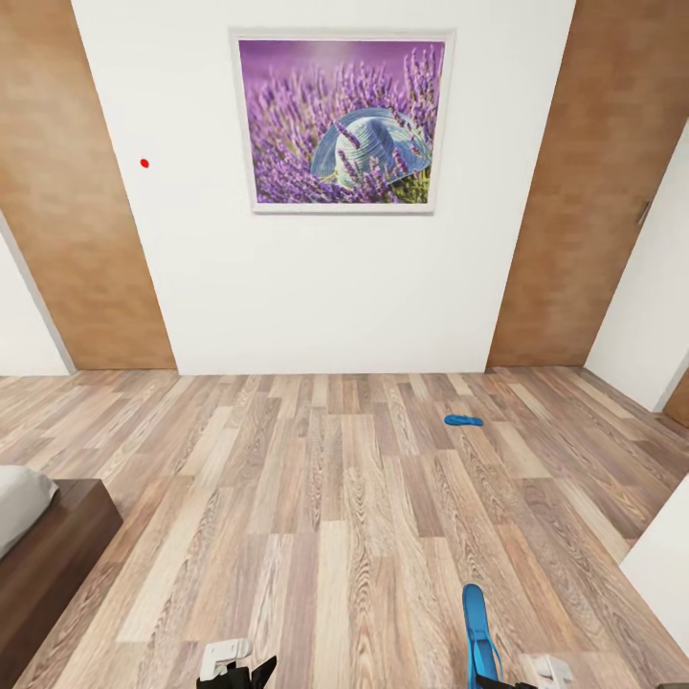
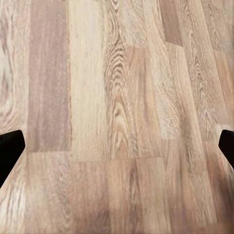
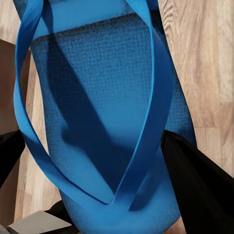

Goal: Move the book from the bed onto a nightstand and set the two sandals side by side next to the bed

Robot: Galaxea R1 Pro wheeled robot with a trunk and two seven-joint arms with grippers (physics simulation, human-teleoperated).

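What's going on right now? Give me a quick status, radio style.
Right gripper shut on one sandal. Left gripper open over bare floor. Other sandal lies across the room. Bed corner at left; nothing between.

A blue sandal (image 1: 463, 419) lies on the wood-plank floor (image 1: 325, 498).

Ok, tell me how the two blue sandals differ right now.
The near sandal is held in the right gripper, whose fingers close on it; the far sandal lies free on the wood floor. The near sandal points lengthwise away from the robot; the far sandal lies crosswise near the white wall. The near sandal's straps show plainly; the far sandal's are too small to make out. Both are bright blue.
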